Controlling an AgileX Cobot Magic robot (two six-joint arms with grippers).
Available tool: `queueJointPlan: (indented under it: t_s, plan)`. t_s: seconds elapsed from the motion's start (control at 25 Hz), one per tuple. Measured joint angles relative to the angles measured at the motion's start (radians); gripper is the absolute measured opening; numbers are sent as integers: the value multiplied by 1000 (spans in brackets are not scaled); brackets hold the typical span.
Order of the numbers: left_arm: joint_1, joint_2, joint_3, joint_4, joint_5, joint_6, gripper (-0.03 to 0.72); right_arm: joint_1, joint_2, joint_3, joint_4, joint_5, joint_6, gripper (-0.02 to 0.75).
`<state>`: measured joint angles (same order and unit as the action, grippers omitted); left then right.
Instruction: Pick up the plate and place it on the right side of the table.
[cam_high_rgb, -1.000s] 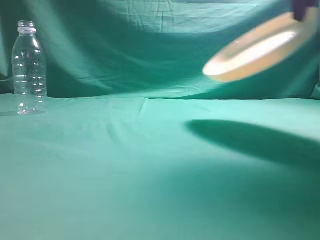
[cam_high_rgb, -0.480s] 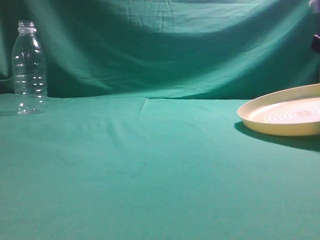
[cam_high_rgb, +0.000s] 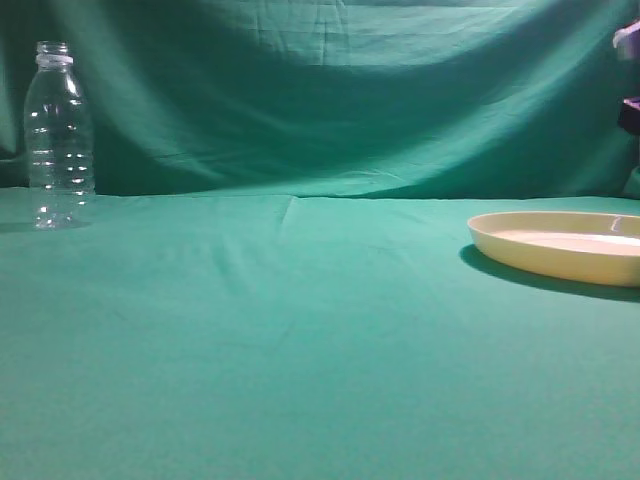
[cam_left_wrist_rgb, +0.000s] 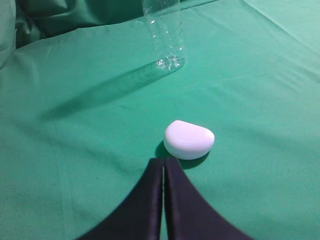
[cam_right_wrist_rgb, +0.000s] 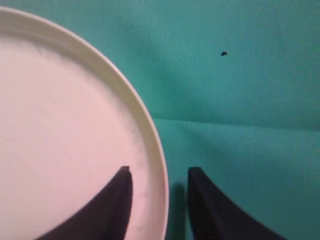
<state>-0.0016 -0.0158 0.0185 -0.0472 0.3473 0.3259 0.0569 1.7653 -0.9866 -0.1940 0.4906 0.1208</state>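
So the plate (cam_high_rgb: 560, 245) sits flat on the table (cam_high_rgb: 300, 330), over by the right edge and partly cut off by the exterior view, which looks like the spot the task wants. I'd say the placing is basically done.

The right gripper (cam_right_wrist_rgb: 159, 200) is the one that matters here. In its wrist view the fingers are spread apart and straddle the plate's rim: one finger over the pale inside, the other over the green cloth outside, with the rim running between them. I can't tell whether either finger touches it, but nothing is being squeezed. So the plate lies right under that pincer, and the clean way out is probably straight up off the rim, no sideways drag.

The left gripper (cam_left_wrist_rgb: 163, 172) is closed with nothing in it, parked well away near the left edge, pointing at a small white lump (cam_left_wrist_rgb: 189, 139) with the clear bottle (cam_high_rgb: 58, 135) beyond.
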Motion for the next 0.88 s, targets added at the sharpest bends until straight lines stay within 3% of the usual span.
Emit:
queueJointPlan:
  t_s: [0.12,0.28,0.44,0.56,0.88]
  plan:
    - [0,0,0,0,0,0,0,0,-50,-34,4,73,25,431]
    - [0,0,0,0,0,0,0,0,-161,-90,35,212,39,424]
    - [0,0,0,0,0,0,0,0,-328,-97,113,296,8,125]
    - [0,0,0,0,0,0,0,0,-463,-97,192,361,-59,0]
    - [0,0,0,0,0,0,0,0,-869,14,401,393,-217,0]
